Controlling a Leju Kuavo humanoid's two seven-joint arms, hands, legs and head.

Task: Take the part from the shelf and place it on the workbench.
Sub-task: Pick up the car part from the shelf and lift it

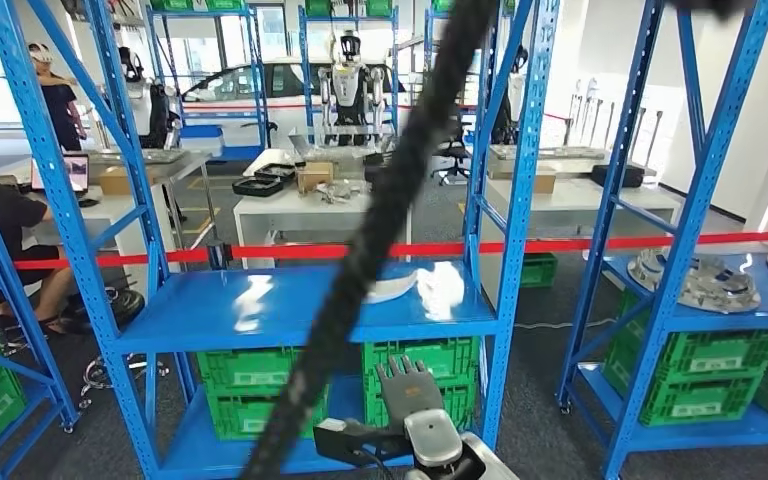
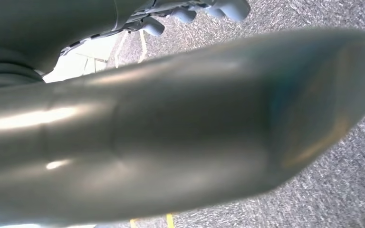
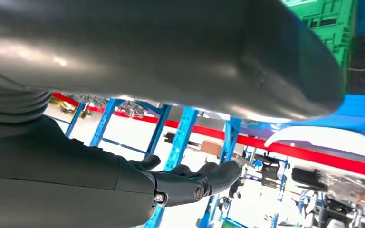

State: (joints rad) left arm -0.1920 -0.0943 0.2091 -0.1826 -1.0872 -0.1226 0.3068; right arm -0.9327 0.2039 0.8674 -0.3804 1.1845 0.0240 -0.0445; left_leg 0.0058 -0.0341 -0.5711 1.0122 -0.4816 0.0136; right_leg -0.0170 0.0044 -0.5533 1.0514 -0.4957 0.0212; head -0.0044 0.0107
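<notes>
Head view: blue shelf (image 1: 290, 310) straight ahead, middle level bare along its left edge and centre.
Part: white curved piece (image 1: 430, 288) lying just right of centre on that middle level, clear of the right upright; seen again in the right wrist view (image 3: 323, 140) on the blue surface.
Right hand: raised in front of the shelf's lower level (image 1: 410, 392), palm forward, fingers straight and spread, holding nothing; well below the part and not touching it.
Right wrist view: dark fingers (image 3: 204, 178) stretched out flat, nothing between them.
Left hand: hanging over grey carpet (image 2: 195, 12); just the fingertips caught at the frame edge, so spread or curled cannot be told.
Neighbouring shelf: round metal castings (image 1: 705, 280) on the blue rack to the right, apart from the task.
Step in hand: approach, by the look of it; part not yet grasped, nothing yet taken off the shelf.
Next move calls for: lifting the right hand to the middle level and reaching forward over its front edge to close on the white piece.
Hard to make out: dark cable (image 1: 380, 220) crossing the head view diagonally, hiding the part's left end; exact shape of the part washed out by glare; workbench not identifiable for certain.
</notes>
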